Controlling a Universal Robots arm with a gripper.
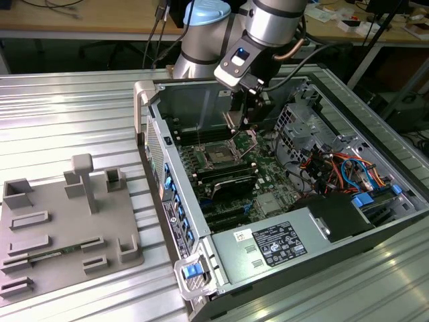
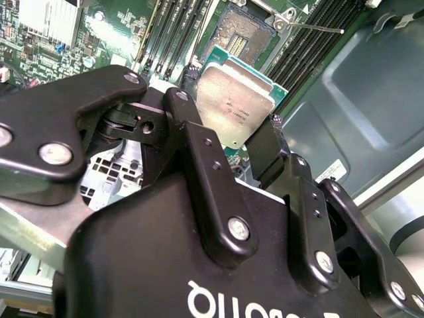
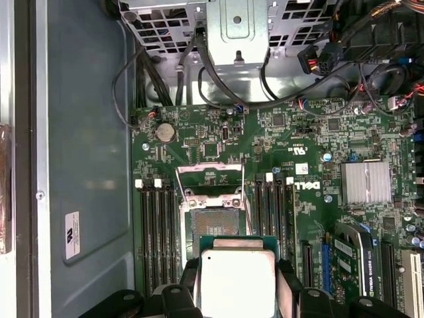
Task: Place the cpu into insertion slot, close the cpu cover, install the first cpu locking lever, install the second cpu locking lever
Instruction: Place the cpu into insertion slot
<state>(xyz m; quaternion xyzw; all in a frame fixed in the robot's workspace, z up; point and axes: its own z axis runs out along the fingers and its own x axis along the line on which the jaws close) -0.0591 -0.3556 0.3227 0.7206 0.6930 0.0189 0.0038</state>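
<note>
The cpu (image 3: 237, 281) is pinched between the gripper's (image 2: 227, 114) two black fingers (image 2: 193, 142), metal top towards the wrist cameras, with its green edge showing on the side away from the palm. The jaws are closed only to the chip's width and press on two opposite edges. That hold seems chosen to leave both flat faces free, so the underside can meet the socket with nothing in between. The chip hangs in the air, not seated.

Just ahead of the fingertips and below them lies the slot (image 3: 215, 224), bare, its dark contact field exposed inside the silver rim. In both wrist views the chip's far edge overlaps the slot's near edge. How high it rides above the socket I cannot tell.

Past the slot, farther from the gripper, the cover (image 3: 199, 168) is swung up on its hinge, which leaves the way down clear. A thin wire lever (image 2: 318, 28) sticks out to one side of the socket, released. That is probably what lets the cover stand open. A second lever I cannot make out.

Memory slots (image 3: 156, 232) run along both flanks of the socket, on the same sides as the fingers, so the fingers likely have little room there.

Farther out, the board (image 3: 298, 132) lies flat in the opened case (image 1: 191, 100), and the arm (image 1: 268, 27) reaches down into it. A grey fixture (image 1: 67, 228) sits well apart from the gripper, on the exterior view's left.
</note>
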